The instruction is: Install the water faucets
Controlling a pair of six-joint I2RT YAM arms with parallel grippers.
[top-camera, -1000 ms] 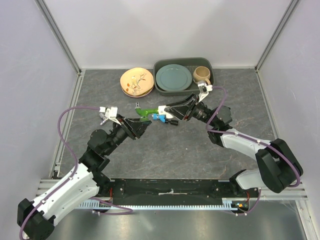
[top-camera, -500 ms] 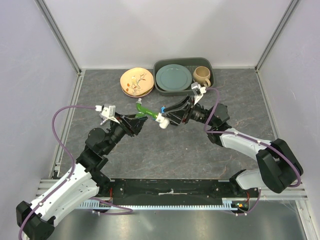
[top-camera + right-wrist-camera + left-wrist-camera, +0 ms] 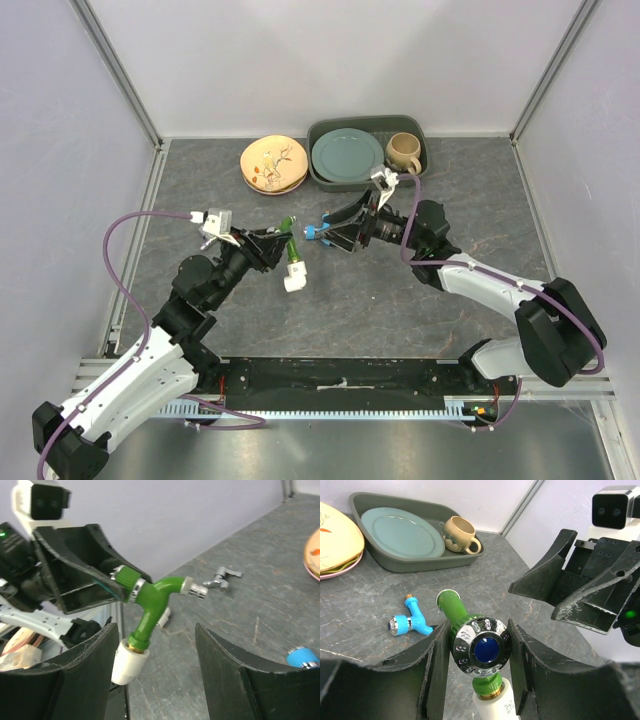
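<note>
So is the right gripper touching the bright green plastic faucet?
Apart. The left wrist view shows the right gripper open, with bare table between it and the green faucet.

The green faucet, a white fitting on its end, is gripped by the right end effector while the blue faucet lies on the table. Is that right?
No: the left end effector grips the green faucet, as the left wrist view shows; the right end effector is open. The white fitting and the blue faucet on the table are as stated.
</note>
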